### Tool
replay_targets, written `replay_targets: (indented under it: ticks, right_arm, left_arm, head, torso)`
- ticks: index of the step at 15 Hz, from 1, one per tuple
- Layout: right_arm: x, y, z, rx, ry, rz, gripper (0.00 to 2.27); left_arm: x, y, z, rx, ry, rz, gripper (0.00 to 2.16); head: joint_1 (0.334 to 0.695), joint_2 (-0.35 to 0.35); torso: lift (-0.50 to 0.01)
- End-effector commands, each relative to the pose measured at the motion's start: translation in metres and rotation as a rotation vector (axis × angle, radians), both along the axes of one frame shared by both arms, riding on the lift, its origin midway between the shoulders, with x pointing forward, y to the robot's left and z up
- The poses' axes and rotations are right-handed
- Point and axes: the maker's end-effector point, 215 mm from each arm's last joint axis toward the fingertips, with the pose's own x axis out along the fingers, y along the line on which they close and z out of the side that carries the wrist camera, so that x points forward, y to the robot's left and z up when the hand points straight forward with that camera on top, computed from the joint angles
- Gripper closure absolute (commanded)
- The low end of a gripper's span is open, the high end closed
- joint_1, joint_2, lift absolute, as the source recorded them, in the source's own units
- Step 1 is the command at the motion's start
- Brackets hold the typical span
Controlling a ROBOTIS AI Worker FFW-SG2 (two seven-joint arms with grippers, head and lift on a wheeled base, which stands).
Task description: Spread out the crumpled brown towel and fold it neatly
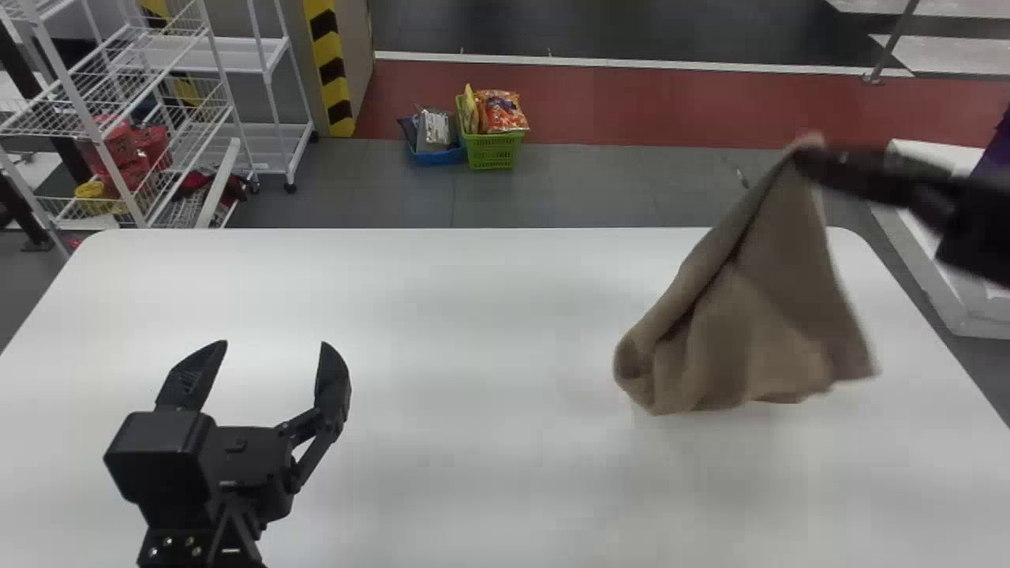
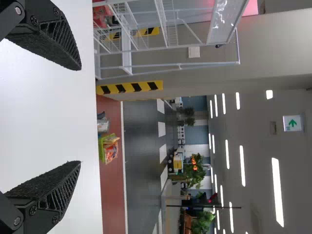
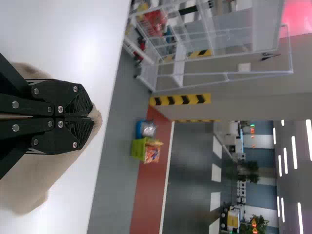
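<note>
Stretching across the head view, the white table (image 1: 473,315) takes up the most room, its far corners rounded. Beyond its far left corner stands a white wire rack (image 1: 97,134) with red and yellow things on its lower shelves, and to the right of the rack a tall yellow-and-black striped band (image 1: 330,63) runs down a wall edge. Next in size comes the brown towel (image 1: 757,339), over the right part of the table, hanging from one pinched point in loose, deep folds that widen downward; whether its lower edge touches the tabletop is hard to tell. The left gripper (image 1: 268,347) is above the near left part of the table, its jaws spread wide with nothing between them. The right gripper (image 1: 813,158), blurred in the head view, is above the far right part, its jaws pressed together on the towel's upper end, a bit of cloth poking out past the tips in its own wrist view. On the floor behind the table sit a green basket (image 1: 493,150) and, just beside it, a lower blue basket (image 1: 438,156). The green one holds an orange packet (image 1: 503,110) with printing on its front; the blue one holds a silvery packet (image 1: 435,128). Near the right edge of the left wrist view, a small lit sign (image 2: 293,123) carries a green arrow.
</note>
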Motion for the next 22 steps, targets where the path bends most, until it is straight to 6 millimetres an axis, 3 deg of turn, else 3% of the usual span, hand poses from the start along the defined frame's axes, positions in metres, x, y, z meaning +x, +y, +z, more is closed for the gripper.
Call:
replay_targets:
  ticks: [1, 3, 4, 5, 7, 8, 9, 10, 12, 14, 18, 20, 22]
  right_arm:
    - [0.006, 0.02, 0.093, 0.0, -0.183, 0.043, 2.11]
    - [0.001, 0.045, 0.115, -0.014, -0.233, 0.087, 2.11]
    - [0.0, 0.057, 0.113, -0.016, -0.233, 0.096, 2.11]
    - [0.001, 0.062, 0.101, -0.021, -0.208, 0.092, 2.11]
    - [0.003, 0.057, 0.036, -0.018, -0.07, 0.059, 2.11]
    - [-0.002, 0.053, -0.014, -0.015, 0.039, 0.043, 2.11]
    - [-0.015, 0.052, -0.07, -0.009, 0.16, 0.027, 2.11]
    - [-0.026, 0.047, -0.105, -0.01, 0.237, 0.004, 2.11]
    - [-0.027, 0.038, -0.106, -0.028, 0.237, -0.038, 2.11]
    - [-0.025, 0.034, -0.106, -0.038, 0.234, -0.061, 2.11]
    - [0.014, 0.02, -0.058, -0.063, 0.135, -0.143, 2.11]
    - [0.03, 0.024, -0.103, -0.105, 0.245, -0.153, 2.11]
    - [0.029, 0.025, -0.175, -0.175, 0.403, -0.182, 2.08]
  left_arm:
    - [-0.001, 0.003, -0.004, 0.002, 0.006, 0.006, 0.14]
    - [-0.001, 0.006, -0.007, 0.003, 0.012, 0.012, 0.14]
    - [-0.001, 0.006, -0.008, 0.004, 0.013, 0.011, 0.14]
    - [-0.001, 0.006, -0.008, 0.004, 0.012, 0.011, 0.14]
    - [-0.004, 0.007, -0.003, 0.003, -0.008, 0.012, 0.14]
    - [-0.004, 0.007, -0.003, 0.004, -0.01, 0.009, 0.14]
    - [-0.004, 0.007, -0.003, 0.004, -0.009, 0.008, 0.14]
    - [-0.004, 0.006, -0.001, 0.004, -0.012, 0.006, 0.14]
    - [-0.004, -0.002, 0.0, -0.002, -0.015, -0.005, 0.14]
    - [-0.005, -0.005, 0.002, -0.002, -0.019, -0.011, 0.14]
    - [-0.01, -0.006, 0.004, 0.003, -0.026, -0.023, 0.14]
    - [-0.015, -0.01, 0.01, -0.002, -0.051, -0.042, 0.14]
    - [-0.019, -0.017, 0.009, 0.0, -0.051, -0.068, 0.14]
  head:
    - [0.676, -0.007]
    - [0.61, 0.009]
    - [0.578, 0.032]
    - [0.57, 0.047]
    - [0.569, 0.071]
    - [0.578, 0.076]
    - [0.617, 0.075]
    - [0.644, 0.072]
    - [0.695, 0.066]
    - [0.695, 0.05]
    - [0.695, 0.027]
    - [0.695, 0.016]
    - [0.695, 0.011]
  torso:
    - [-0.126]
    - [-0.126]
    - [-0.126]
    - [-0.126]
    - [-0.126]
    - [-0.126]
    - [-0.126]
    - [-0.126]
    - [-0.126]
    - [-0.126]
    - [-0.126]
    - [-0.126]
    - [-0.126]
